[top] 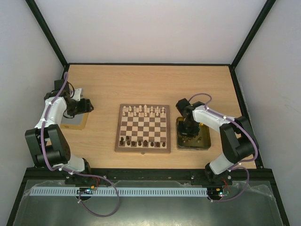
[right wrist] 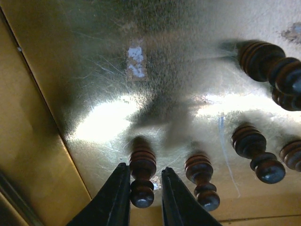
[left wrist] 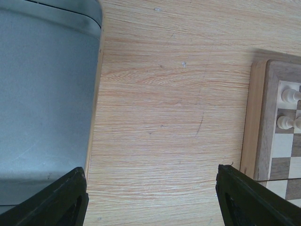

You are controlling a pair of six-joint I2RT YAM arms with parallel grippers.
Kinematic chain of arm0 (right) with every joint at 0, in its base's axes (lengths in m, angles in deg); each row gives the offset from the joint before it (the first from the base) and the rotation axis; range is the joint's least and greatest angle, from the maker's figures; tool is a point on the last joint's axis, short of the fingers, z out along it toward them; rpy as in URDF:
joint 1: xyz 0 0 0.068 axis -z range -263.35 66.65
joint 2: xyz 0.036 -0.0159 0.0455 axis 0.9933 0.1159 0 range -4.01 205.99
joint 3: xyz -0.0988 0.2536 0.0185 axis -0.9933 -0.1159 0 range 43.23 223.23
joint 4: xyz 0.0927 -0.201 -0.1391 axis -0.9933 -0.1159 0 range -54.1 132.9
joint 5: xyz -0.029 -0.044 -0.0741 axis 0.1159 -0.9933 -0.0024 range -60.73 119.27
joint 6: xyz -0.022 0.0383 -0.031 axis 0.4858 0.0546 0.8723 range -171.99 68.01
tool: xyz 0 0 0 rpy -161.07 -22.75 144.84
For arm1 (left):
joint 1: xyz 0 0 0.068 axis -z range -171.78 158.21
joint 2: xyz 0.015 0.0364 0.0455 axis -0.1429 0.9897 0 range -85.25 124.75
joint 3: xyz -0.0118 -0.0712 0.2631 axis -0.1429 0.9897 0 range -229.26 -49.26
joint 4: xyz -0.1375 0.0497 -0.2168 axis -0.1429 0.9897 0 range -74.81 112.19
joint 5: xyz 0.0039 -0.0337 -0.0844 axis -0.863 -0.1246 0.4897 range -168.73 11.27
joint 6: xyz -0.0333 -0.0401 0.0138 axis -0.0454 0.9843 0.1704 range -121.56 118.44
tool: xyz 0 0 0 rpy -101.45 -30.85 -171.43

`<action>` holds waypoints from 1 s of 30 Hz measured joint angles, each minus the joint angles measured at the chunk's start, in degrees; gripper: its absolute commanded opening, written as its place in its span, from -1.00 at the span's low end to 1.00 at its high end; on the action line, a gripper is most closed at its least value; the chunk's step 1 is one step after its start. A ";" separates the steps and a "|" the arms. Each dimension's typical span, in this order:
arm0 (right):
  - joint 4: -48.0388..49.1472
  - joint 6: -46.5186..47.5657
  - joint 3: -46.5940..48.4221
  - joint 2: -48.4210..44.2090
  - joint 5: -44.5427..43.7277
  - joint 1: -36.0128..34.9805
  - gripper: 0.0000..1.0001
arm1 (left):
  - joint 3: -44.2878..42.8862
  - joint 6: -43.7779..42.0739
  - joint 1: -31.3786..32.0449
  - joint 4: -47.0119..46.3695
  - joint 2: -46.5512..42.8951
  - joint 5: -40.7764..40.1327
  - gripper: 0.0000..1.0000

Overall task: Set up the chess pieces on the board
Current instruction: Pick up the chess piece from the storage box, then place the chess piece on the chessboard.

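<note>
Finding: the board (top: 143,129) lies flat at the middle of the table (top: 141,80). Cream pieces (top: 143,111) stand along the board's two far rows. Several dark pieces (top: 141,141) stand along the board's near rows. A gold tray (top: 205,142) sits just right of the board, close to its border but apart from it. The right gripper (right wrist: 145,167) is lowered into this tray. Its fingers (right wrist: 117,197) stand close together on either side of a dark pawn (right wrist: 142,162), which stands upright on the tray floor. Whether the fingers actually press on the pawn cannot be told from the wrist view. More dark chessmen (right wrist: 256,150) stand upright in the same tray, none of them between the fingers. A grey tray (top: 77,123) sits well left of the board. The left gripper (left wrist: 150,170) hangs left of the board, over the strip of bare table between the board's left border and the grey tray. Its fingers (left wrist: 70,197) are spread wide and hold nothing. In the left wrist view, the board's left border and two of the cream pieces show at the right edge.
</note>
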 measured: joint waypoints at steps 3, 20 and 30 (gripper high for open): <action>0.24 0.07 -0.07 0.24 -0.02 0.02 -0.74 | 0.00 0.00 0.00 -0.02 0.02 0.00 0.49; -5.05 0.87 5.86 0.42 -1.77 0.44 -0.89 | 0.00 0.00 0.00 -0.04 0.02 0.02 0.49; -12.66 -2.08 23.69 2.93 -2.23 -9.86 -0.88 | 0.00 0.00 0.00 -0.04 0.02 0.50 0.49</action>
